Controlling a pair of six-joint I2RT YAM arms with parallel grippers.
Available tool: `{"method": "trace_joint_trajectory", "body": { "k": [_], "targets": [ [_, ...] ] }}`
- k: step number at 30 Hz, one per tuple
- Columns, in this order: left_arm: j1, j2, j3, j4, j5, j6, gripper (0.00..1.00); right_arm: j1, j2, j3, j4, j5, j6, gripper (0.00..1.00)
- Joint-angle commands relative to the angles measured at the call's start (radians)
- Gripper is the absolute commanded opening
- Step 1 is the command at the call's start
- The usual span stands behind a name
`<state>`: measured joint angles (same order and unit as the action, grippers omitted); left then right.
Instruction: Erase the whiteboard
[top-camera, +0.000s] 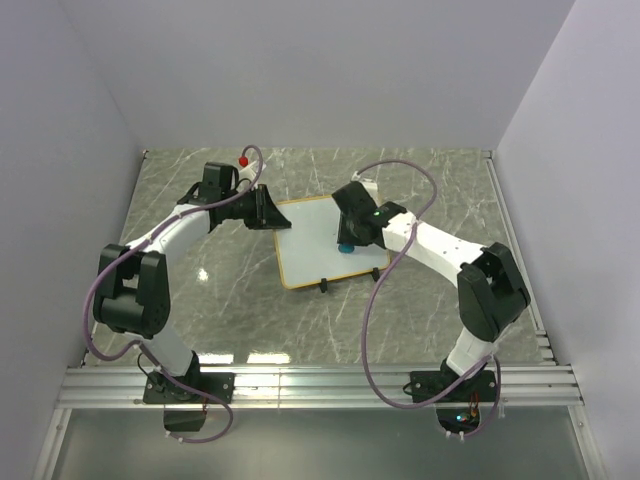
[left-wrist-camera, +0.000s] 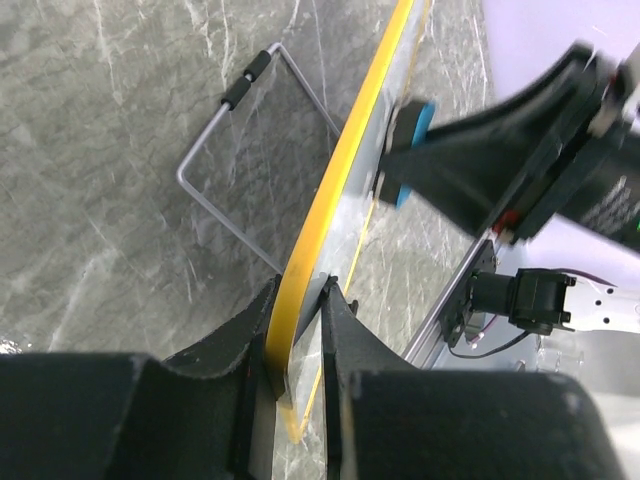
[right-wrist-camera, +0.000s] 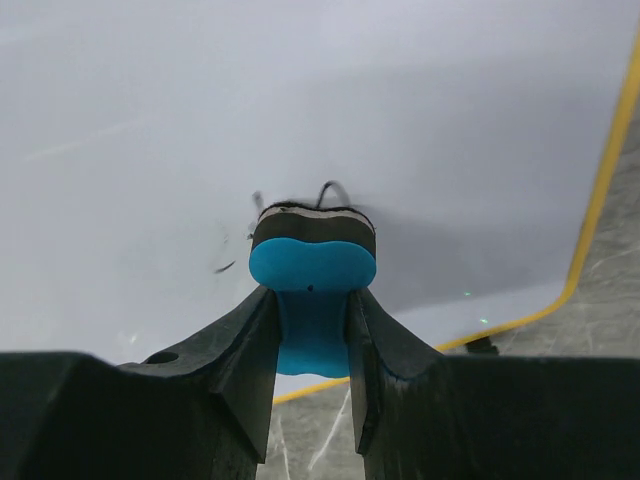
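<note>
- The whiteboard (top-camera: 315, 235) is found near the middle of the tabletop (top-camera: 240, 310), slightly toward the far edge, with its sides turned at an angle to the tabletop edges.
- Two small black feet (top-camera: 323, 287) are seen along the board's near side.
- The left gripper (top-camera: 270, 212) is closed on the board's left edge. In the left wrist view its fingers (left-wrist-camera: 345, 320) are clamped on either side of the yellow-orange frame (left-wrist-camera: 340, 180), which is seen edge-on.
- A bent wire stand (left-wrist-camera: 215, 190) with a black sleeve is seen beside the frame on the board's back side, over the grey marbled tabletop.
- The right gripper (top-camera: 350, 240) is positioned over the right half of the board, on the side toward the tabletop's right edge.
- A blue eraser (right-wrist-camera: 312, 270) is held between the right gripper's fingers (right-wrist-camera: 250, 330), which are closed narrowly on its waist.
- The eraser's dark felt face (right-wrist-camera: 312, 220) is pressed against the white surface (right-wrist-camera: 300, 100).
- Faint dark scribbles (right-wrist-camera: 235, 240) are visible just beside the felt, to its left and above it.
- From the left wrist, the eraser (left-wrist-camera: 410, 150) is seen touching the board's writing side, with the right gripper (left-wrist-camera: 500, 160) behind it.
- Whether the board lies flat or is raised at the left edge cannot be told.
</note>
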<state>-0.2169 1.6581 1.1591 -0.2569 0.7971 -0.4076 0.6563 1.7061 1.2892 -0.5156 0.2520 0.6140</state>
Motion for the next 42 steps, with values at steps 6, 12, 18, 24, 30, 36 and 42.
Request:
{"method": "trace_joint_trajectory", "body": {
  "k": [6,12,18,24,30,36,42],
  "targets": [
    [-0.015,0.040,0.016,-0.073,-0.108,0.041,0.00,0.051,0.023,0.068,0.060,0.001,-0.008,0.00],
    [-0.015,0.032,0.010,-0.084,-0.111,0.049,0.00,-0.046,0.078,0.202,0.020,0.013,-0.019,0.00],
    [-0.015,0.028,0.024,-0.097,-0.113,0.056,0.00,-0.126,0.127,0.243,0.002,0.010,-0.037,0.00],
    [-0.015,0.034,0.017,-0.091,-0.111,0.059,0.00,-0.051,0.058,0.081,0.048,-0.030,0.013,0.00],
    [-0.015,0.051,0.031,-0.091,-0.108,0.064,0.00,0.077,0.039,0.054,0.048,-0.062,0.006,0.00],
    [-0.015,0.061,0.040,-0.088,-0.099,0.059,0.00,0.050,0.056,0.091,0.037,-0.031,0.003,0.00],
    [-0.015,0.055,0.042,-0.101,-0.105,0.067,0.00,-0.098,0.092,0.148,0.040,-0.056,0.010,0.00]
  ]
}}
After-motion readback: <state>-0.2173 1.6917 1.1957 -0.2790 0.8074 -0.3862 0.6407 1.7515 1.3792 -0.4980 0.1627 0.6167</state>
